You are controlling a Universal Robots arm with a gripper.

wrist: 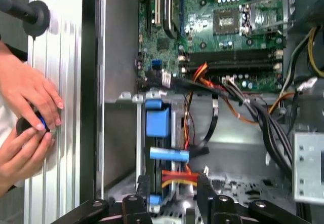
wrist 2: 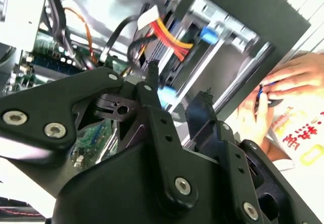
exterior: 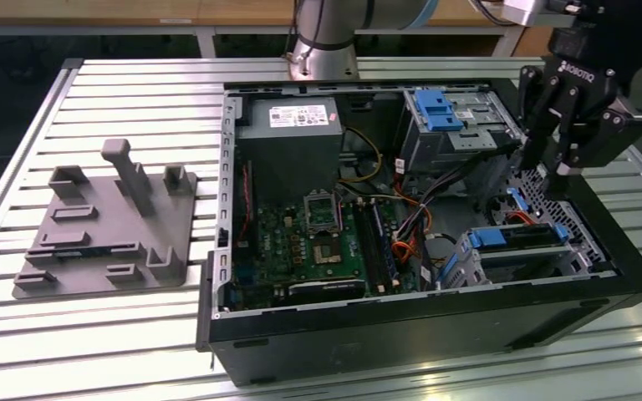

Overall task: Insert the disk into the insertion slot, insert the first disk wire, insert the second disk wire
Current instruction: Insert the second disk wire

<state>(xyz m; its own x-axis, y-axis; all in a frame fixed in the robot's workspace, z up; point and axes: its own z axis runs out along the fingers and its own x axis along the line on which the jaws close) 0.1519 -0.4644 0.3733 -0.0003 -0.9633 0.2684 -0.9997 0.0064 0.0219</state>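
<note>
An open computer case (exterior: pixel 410 334) lies on its side on a slatted metal desk (exterior: pixel 131 92). My arm's gripper (exterior: pixel 555 177) hangs over the end of the case at the exterior view's right, with the jaws pointing down into it. In both wrist views the jaws are spread and nothing is pinched between them. In the first wrist view, a red-and-yellow wire bundle (wrist: pixel 178 176) lies just past the gap between the fingertips (wrist: pixel 143 183).

The disk (exterior: pixel 518 241), edged by its blue carrier, sits inside the insertion slot (exterior: pixel 522 266). This is the small grey cage in the near corner of the case at the exterior view's right, below the gripper. Farther back stands a taller metal bay (exterior: pixel 455 125) with a blue latch, and near it is the grey power supply (exterior: pixel 298 125). A green motherboard (exterior: pixel 310 242) covers the case floor, and orange wires (exterior: pixel 405 244) run from it towards the disk.

A grey fixture block (exterior: pixel 109 225) rests on the desk at the exterior view's left. In the first wrist view, a person's hands (wrist: pixel 25 133) hold a small dark object over the desk just outside the case.
</note>
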